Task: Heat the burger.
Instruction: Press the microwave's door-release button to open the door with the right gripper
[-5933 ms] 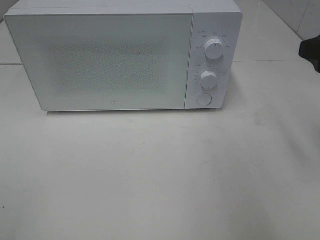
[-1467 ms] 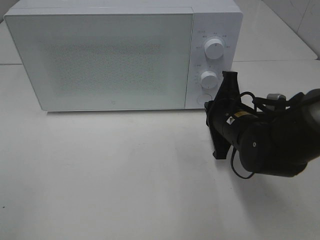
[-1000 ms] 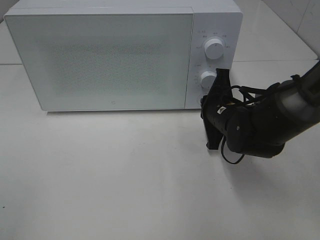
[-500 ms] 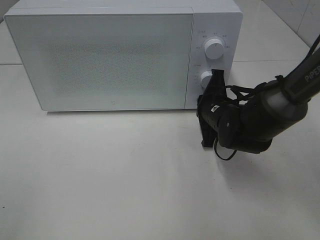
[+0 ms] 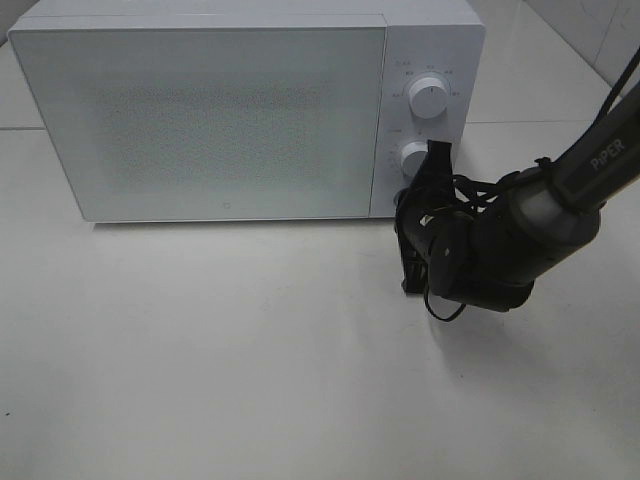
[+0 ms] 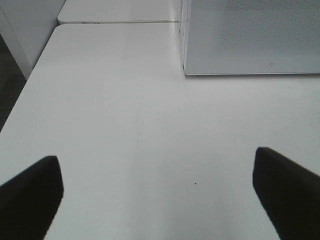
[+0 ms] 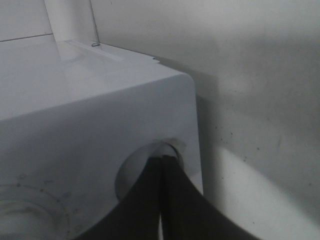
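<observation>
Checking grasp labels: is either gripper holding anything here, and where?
Nothing is held. The right gripper, fingers shut, touches the round button of the white boxy microwave; the left gripper hangs open above the white table.

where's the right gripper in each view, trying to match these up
exterior high: right gripper, shut, tip low on the control panel.
left wrist: not in it; only the open left gripper over the table.
right wrist: right gripper in the foreground, shut against the round button.
shared landmark: the white microwave, in all three.
</observation>
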Robot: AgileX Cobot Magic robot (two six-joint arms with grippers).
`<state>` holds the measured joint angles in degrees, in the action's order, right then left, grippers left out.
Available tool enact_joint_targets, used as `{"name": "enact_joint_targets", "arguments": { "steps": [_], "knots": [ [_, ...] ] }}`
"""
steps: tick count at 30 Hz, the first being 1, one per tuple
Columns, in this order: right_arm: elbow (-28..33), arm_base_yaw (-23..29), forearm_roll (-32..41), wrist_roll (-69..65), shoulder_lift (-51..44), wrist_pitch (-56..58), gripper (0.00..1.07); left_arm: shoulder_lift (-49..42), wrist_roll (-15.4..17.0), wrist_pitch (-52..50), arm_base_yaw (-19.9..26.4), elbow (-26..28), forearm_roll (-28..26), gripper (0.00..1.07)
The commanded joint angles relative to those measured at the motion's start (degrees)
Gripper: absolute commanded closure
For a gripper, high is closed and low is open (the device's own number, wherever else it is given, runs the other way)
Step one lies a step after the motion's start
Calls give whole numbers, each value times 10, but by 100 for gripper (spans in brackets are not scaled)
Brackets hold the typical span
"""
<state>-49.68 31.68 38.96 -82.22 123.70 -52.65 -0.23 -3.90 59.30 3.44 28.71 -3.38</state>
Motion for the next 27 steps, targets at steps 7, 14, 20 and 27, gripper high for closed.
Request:
{"name": "enact_joint_targets", "arguments": {
  "steps": [7,14,20,27],
  "knots": [
    [-46,-3,-4,44,-2,-73,107,-13,3,-3,-5,-2,-1,9],
    [-76,-18,-14,74,-2,-81,107,-13,3,-3,-5,-2,-1,9],
    [-93,-32,-30,89,-2,-78,107,-13,3,-3,-5,-2,-1,9],
    [-97,-36,-41,92,-2,-58,107,-13,3,-3,-5,-2,-1,9]
  ]
}}
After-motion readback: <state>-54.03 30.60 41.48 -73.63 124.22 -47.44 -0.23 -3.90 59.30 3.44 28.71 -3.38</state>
